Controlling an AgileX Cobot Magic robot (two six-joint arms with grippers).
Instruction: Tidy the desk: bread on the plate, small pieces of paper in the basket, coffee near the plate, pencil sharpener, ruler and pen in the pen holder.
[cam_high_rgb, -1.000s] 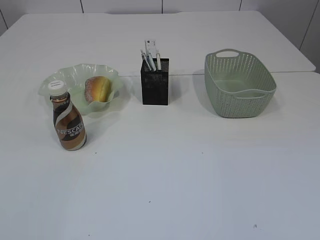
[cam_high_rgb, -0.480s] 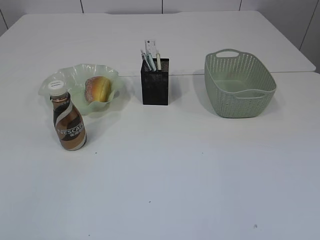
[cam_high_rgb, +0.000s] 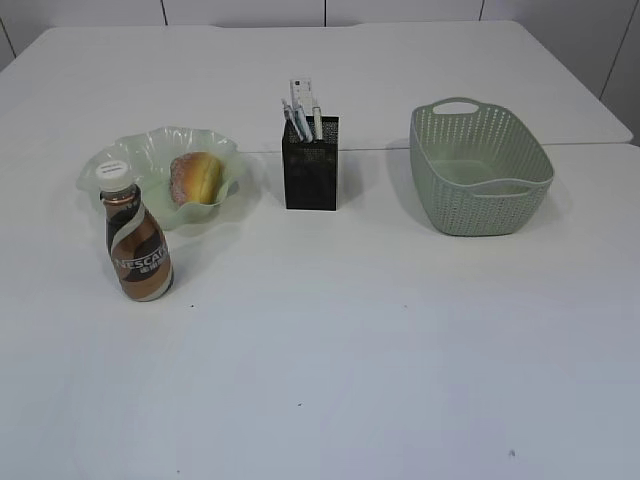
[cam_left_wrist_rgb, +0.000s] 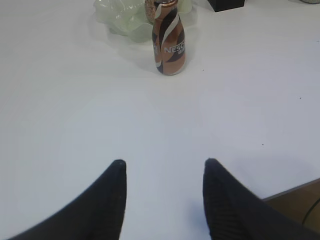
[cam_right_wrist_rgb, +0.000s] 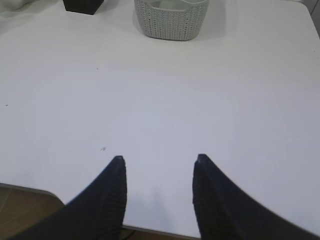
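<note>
The desk (cam_high_rgb: 400, 350) is what I see under both claws, bare and white. My left claw (cam_left_wrist_rgb: 162, 165) hangs spread above the near edge, nothing between its black fingers (cam_left_wrist_rgb: 112, 200); my right claw (cam_right_wrist_rgb: 157, 160) is likewise spread and empty over the near edge on its side. Out from the left claw, the coffee (cam_left_wrist_rgb: 169, 42) stands upright, cap on, just in front of the plate (cam_high_rgb: 120, 160), close beside its wavy rim; I cannot tell if they touch. The bread (cam_high_rgb: 196, 178) lies inside the plate, towards its right side. Further along, at the middle of the desk, the pen holder (cam_high_rgb: 310, 175) stands upright with the ruler (cam_high_rgb: 299, 92) and a few pens (cam_high_rgb: 317, 122) sticking out of its top. Out from the right claw, the basket (cam_high_rgb: 480, 190) sits well apart from the pen holder, on the right, its handle cut-out turned to the far side; it is empty.
</note>
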